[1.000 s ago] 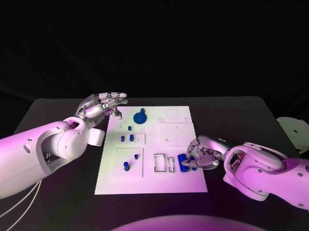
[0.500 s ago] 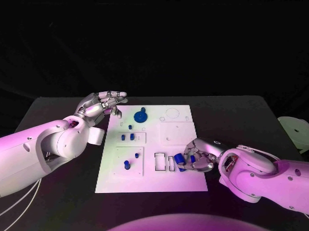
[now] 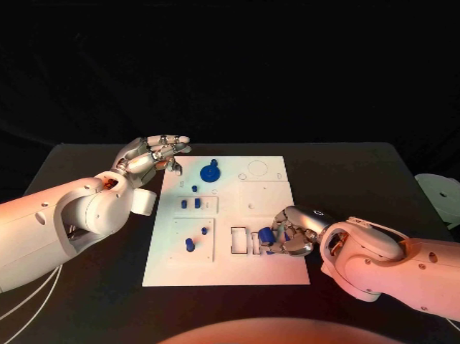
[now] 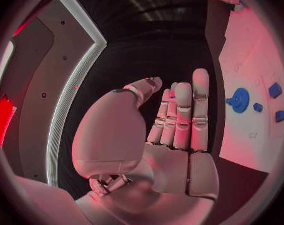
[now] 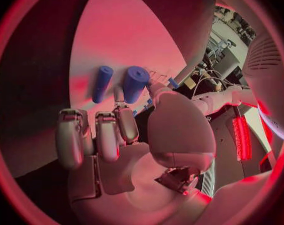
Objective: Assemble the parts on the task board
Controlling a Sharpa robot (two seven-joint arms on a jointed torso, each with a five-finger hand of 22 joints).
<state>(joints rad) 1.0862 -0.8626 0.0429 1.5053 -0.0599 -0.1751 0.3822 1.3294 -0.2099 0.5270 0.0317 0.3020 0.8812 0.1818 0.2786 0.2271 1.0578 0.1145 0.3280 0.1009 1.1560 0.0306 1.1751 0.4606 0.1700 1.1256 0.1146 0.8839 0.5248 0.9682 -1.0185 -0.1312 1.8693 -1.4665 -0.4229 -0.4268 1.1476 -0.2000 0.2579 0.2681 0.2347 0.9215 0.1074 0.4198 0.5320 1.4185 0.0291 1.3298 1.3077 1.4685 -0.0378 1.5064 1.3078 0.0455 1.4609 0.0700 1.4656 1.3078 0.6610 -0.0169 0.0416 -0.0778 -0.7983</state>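
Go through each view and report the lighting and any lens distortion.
Head view: warm orange light on the task board and both arms, black surroundings, edges straight. Left wrist view: red-pink light on the left hand, fisheye bending the board's edge. Right wrist view: strong red light on the right hand, circular fisheye with a dark rim.

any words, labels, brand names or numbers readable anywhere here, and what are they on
None can be read.
The task board carries only thin outlines, no legible print.
The blue parts, such as the round one, are unmarked.
Neither the left hand nor the right hand shows a legible marking.
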